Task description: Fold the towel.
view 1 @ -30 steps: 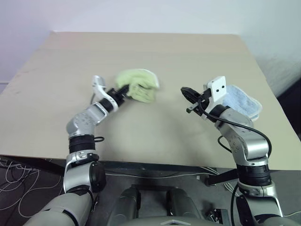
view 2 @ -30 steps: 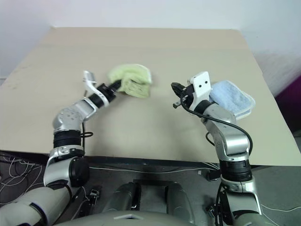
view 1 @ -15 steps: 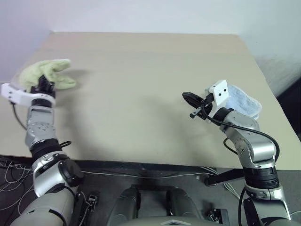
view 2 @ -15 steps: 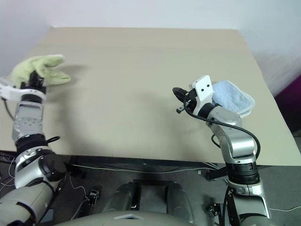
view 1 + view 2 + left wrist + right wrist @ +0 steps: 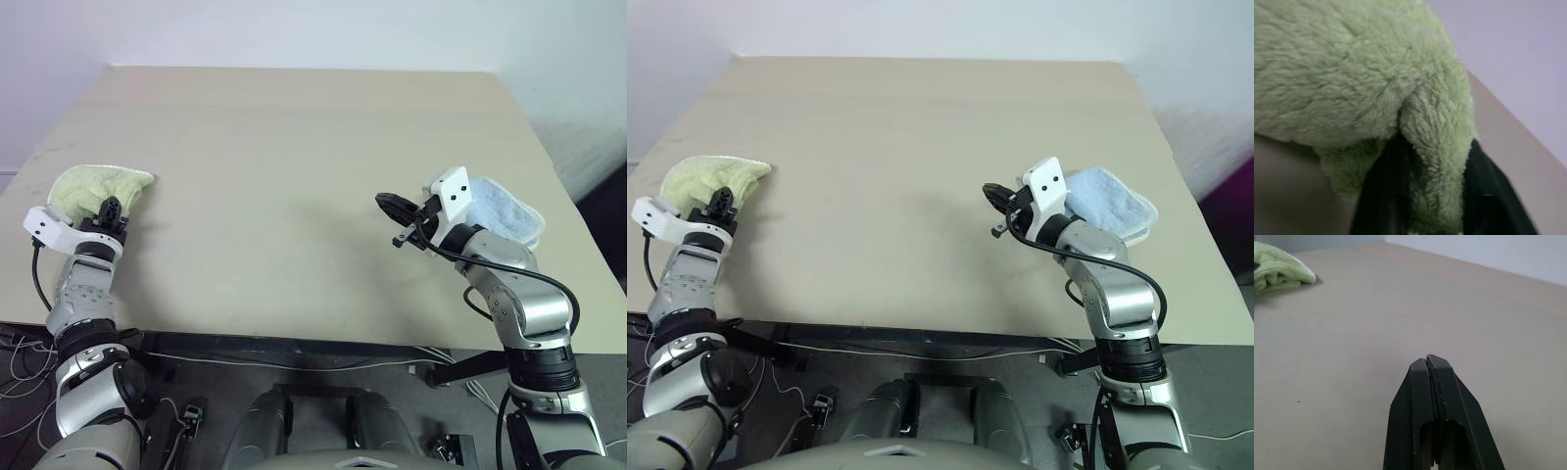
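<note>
Tan table (image 5: 294, 147); towel (image 5: 83, 186) near left edge

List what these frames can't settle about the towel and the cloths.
- Towel, head views: bunched, so fold count and trim are too small to read.
- Left gripper, left wrist view: fingers partly wrapped in pile; grip unclear.
- Light blue cloth: near part hidden behind right gripper mount.

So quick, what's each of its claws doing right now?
Left gripper: fingers parted around a fold of the green towel.
Right gripper: shut, empty.
</note>
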`<state>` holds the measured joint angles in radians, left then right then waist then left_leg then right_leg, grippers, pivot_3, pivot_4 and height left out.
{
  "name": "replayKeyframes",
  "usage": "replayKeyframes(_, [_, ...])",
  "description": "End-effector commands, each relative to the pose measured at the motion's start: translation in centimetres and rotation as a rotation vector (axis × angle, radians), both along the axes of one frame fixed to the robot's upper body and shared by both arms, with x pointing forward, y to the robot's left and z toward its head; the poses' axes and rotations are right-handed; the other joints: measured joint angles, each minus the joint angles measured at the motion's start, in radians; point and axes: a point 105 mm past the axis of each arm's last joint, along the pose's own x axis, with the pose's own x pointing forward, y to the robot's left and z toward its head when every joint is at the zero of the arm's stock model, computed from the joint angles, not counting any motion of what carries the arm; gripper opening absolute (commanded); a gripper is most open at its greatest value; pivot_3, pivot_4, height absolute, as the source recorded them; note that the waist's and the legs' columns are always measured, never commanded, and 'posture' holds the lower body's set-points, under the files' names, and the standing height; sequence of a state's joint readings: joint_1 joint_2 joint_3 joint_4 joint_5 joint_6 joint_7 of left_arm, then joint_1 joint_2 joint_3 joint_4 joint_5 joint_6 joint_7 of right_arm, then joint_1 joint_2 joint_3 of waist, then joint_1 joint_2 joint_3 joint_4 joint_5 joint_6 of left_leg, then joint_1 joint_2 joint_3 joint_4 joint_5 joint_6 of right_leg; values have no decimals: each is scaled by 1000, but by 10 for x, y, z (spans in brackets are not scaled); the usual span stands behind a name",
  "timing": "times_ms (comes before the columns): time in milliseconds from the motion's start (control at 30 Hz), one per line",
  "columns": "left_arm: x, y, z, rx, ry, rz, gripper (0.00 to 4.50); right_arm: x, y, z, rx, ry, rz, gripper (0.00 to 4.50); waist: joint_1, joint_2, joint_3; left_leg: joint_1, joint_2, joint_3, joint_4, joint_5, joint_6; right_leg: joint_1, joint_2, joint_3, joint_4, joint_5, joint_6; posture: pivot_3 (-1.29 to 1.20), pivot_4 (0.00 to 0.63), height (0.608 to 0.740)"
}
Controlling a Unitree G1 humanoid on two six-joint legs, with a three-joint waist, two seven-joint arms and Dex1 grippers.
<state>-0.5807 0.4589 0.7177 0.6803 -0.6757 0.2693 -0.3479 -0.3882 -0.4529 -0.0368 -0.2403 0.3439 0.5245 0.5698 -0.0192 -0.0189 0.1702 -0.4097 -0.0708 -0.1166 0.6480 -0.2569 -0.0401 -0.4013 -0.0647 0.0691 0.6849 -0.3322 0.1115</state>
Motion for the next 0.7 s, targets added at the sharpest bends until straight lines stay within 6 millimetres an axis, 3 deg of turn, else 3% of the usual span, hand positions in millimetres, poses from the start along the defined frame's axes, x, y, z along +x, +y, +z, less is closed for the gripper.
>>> replayKeyframes(33, [-8,5,18,21,-65,-17,2466,-1,2,13,-3,-60,6,0,0,0,0,0,0,0,0,0,0,0,0,0,0,0,0,0,150,740])
replayKeyframes(233, [-28,3,5,37,-6,-98,4445,1,-2,13,-1,-65,-12,0,-2,0,0,0,0,0,0,0,0,0,0,0,0,0,0,0,150,740])
replayKeyframes(500, [-59,-37,-9,72,70,-344,4483,4,-4,15,-1,-70,-23,0,4,0,0,0,0,0,0,0,0,0,-1,1,0,0,0,0,150,740])
replayKeyframes(600, [-61,-70,-6,115,61,-467,4483,6,-4,16,0,-72,-22,0,6,0,0,0,0,0,-1,0,0,1,-1,1,-1,0,0,0,150,740])
replayKeyframes(700, [-48,-118,-3,241,62,-601,4483,9,-3,17,3,-78,-27,0,8,0,0,0,0,0,0,0,0,1,-1,0,-1,0,0,0,150,740])
